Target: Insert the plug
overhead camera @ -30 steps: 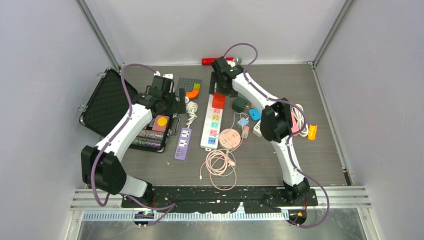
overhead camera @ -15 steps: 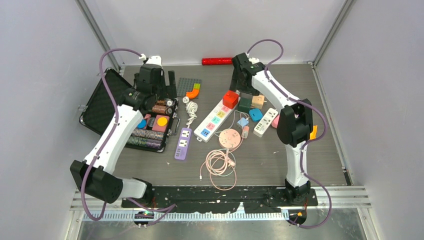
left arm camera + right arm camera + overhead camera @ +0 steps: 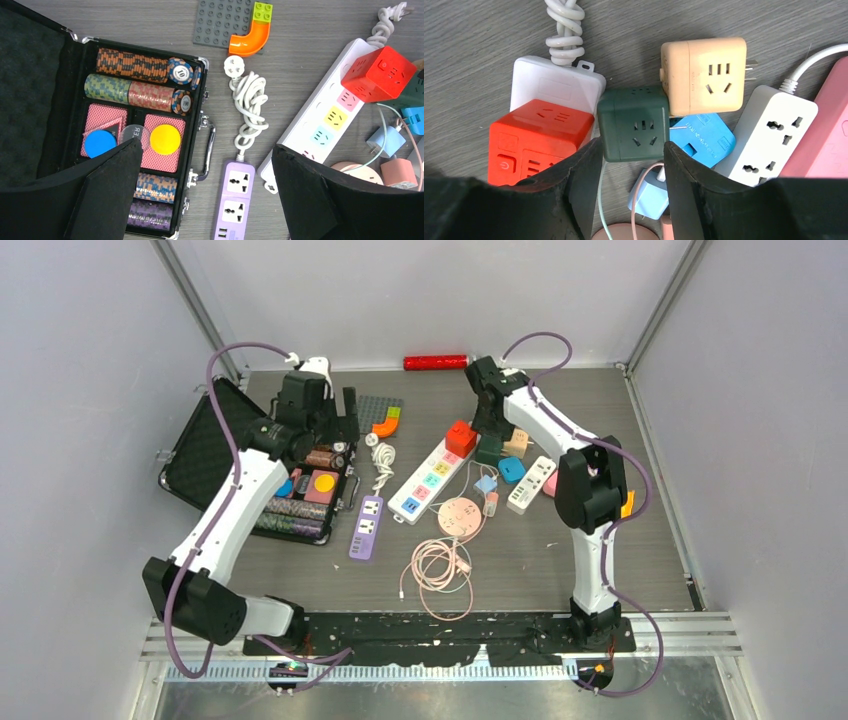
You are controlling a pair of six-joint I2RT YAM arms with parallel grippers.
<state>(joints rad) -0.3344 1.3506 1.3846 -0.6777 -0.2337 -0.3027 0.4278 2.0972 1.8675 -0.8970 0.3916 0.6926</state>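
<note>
**Reaching for the dark green cube adapter (image 3: 634, 122)**

Hovering the part-open right gripper (image 3: 631, 146) just above it, where it sits on the table between red cube socket (image 3: 541, 132) and blue adapter (image 3: 704, 140). Holding the left gripper (image 3: 206, 146) spread wide above the poker chip case (image 3: 145, 48).

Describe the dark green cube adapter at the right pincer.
The dark green cube adapter looks like matte plastic with rounded edges and has a five-hole socket on its upward face. It sits flat on the table, packed between the red cube on one side and the beige adapter and blue adapter on the other. The right pincer hovers part open just above it; it is not gripped yet.
</note>
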